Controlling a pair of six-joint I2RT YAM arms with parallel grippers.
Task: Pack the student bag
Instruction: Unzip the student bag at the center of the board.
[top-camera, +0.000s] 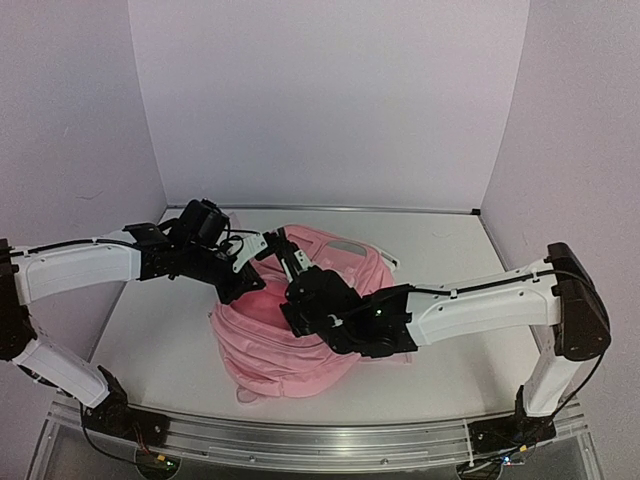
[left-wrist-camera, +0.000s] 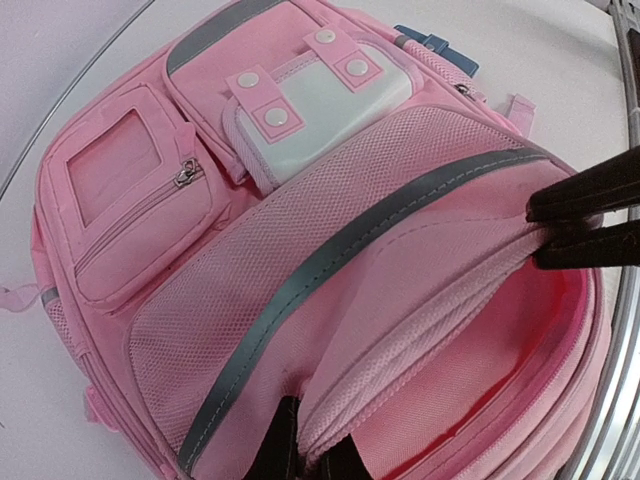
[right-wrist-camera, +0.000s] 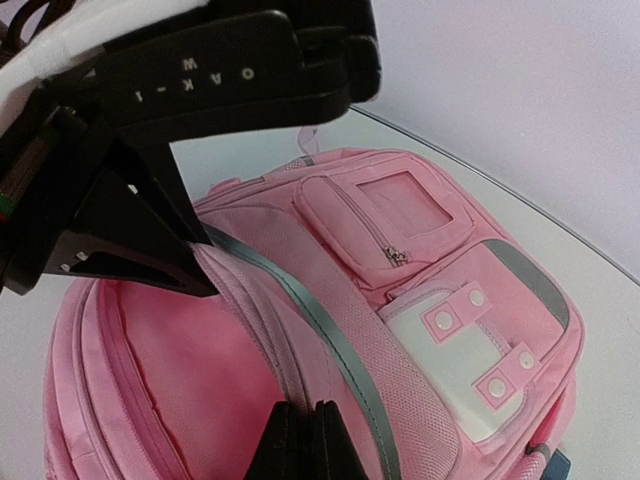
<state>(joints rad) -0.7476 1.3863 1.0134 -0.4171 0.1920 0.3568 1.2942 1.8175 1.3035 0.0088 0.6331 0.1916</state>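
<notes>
both left gripper (left-wrist-camera: 310, 452) and right gripper (right-wrist-camera: 305, 440) clench student bag (top-camera: 268, 338) rim, on table (top-camera: 160, 330)

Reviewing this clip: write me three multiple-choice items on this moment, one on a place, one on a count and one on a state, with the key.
1. Where do the left gripper and right gripper pinch the student bag?
A) the rim of its main opening
B) its shoulder straps
C) a zip pull

2. How many round pink snaps show on the white front pocket?
A) two
B) four
C) six

3. The main compartment is:
A) zipped shut
B) hidden under a flap
C) open, its pink inside showing

Key:
1 A: both wrist views show closed fingers on that rim.
2 B: there are two pink tabs with two snaps on each.
3 C: the inside is visible behind the lifted rim.
</notes>
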